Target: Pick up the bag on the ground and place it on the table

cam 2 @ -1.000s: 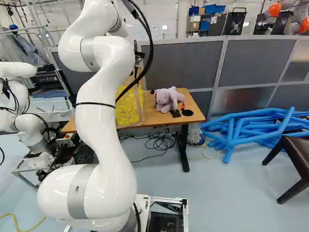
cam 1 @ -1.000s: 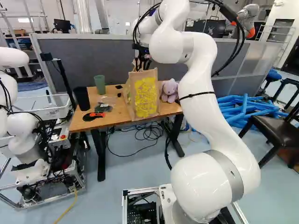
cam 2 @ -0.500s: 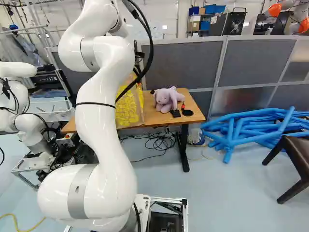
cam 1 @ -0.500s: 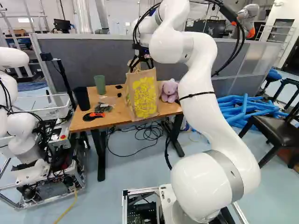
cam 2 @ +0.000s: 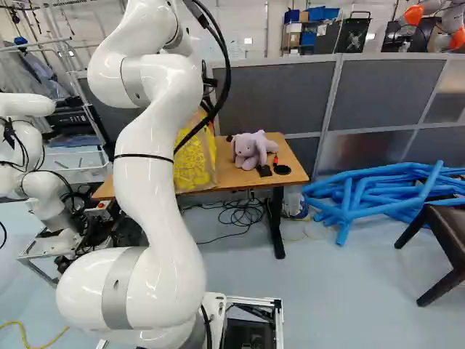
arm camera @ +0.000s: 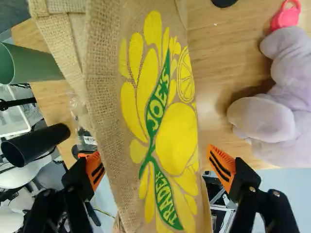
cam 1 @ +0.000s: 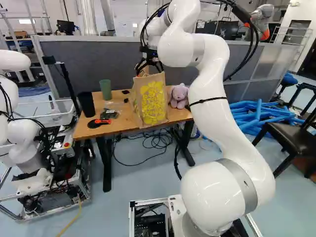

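Bag (cam 1: 153, 104) stands on the table (cam 1: 127, 121) between the spread fingers (cam 1: 140, 65).

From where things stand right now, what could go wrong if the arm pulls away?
The open pincer straddles the tan burlap bag with yellow print, so a finger might catch the cloth and tip it. The bag stands near the front edge of the brown wooden table, so a tug that way could drop it. A sideways drag might push it into the lilac plush toy.
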Controlling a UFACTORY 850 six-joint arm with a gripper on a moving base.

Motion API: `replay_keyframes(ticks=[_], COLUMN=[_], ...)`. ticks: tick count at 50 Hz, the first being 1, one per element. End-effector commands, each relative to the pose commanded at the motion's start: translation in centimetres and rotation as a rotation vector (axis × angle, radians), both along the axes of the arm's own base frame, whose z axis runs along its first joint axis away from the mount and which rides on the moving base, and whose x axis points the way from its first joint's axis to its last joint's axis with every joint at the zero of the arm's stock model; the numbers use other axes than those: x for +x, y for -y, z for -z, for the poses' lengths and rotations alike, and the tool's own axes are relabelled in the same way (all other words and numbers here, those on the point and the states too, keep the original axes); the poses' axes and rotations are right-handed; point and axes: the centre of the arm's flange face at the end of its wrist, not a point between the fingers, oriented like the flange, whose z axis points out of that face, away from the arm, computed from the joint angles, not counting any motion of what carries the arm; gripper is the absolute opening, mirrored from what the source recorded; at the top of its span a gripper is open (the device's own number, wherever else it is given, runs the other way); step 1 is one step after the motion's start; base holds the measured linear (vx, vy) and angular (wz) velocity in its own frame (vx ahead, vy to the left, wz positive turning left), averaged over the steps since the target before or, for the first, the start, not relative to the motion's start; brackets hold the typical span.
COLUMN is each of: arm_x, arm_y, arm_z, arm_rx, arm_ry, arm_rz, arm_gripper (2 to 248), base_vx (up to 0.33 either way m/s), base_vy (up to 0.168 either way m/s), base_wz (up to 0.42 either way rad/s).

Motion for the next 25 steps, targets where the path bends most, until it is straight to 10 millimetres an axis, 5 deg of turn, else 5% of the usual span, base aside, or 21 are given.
replay_keyframes(ticks=[25], arm_x=[-1.2], arm_y=[-0.1], arm_z=[-3.7], arm_rx=[-0.023], arm_ry=[0.058], arm_rz=[-0.015], arm_gripper=[247], base_vx=[0.0], base_vy=[0.0], base_wz=[0.0])
